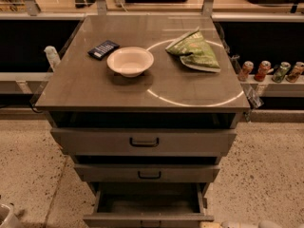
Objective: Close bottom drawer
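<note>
The bottom drawer of the grey-brown cabinet is pulled out towards me. Its inside is dark and looks empty, and its front sits at the frame's bottom edge with the handle cut off. The middle drawer and the top drawer above it are pushed in, each with a dark loop handle. My gripper shows only as a pale sliver at the bottom edge, just right of the bottom drawer's front right corner, with the white arm trailing to the right.
On the cabinet top lie a white bowl, a dark flat packet and a green chip bag. Several cans stand on a shelf at right. A white object sits on the speckled floor at bottom left.
</note>
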You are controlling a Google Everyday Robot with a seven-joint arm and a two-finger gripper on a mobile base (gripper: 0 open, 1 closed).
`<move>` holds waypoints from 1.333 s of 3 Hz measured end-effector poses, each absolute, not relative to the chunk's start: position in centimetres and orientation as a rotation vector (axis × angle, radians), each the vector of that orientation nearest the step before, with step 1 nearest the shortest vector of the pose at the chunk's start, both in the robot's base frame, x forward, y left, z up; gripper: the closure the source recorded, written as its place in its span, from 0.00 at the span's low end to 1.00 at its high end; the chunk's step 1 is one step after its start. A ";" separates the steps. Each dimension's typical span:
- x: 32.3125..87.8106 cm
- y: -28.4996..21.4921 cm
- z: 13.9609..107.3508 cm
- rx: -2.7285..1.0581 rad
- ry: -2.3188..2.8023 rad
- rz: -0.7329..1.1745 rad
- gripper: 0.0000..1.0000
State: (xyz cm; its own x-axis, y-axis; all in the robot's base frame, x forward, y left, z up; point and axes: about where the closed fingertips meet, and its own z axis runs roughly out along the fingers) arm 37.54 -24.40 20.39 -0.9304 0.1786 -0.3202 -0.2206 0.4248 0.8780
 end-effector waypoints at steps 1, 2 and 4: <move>38.6 -24.4 18.9 -0.097 2.264 1.533 1.00; 40.0 -24.4 18.7 -0.210 2.221 1.454 1.00; 40.9 -21.5 20.6 -0.481 2.203 1.136 1.00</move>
State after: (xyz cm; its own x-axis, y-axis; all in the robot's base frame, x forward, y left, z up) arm 40.86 -21.48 20.62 -0.7502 -0.0419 -0.6599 -0.5619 0.5664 0.6028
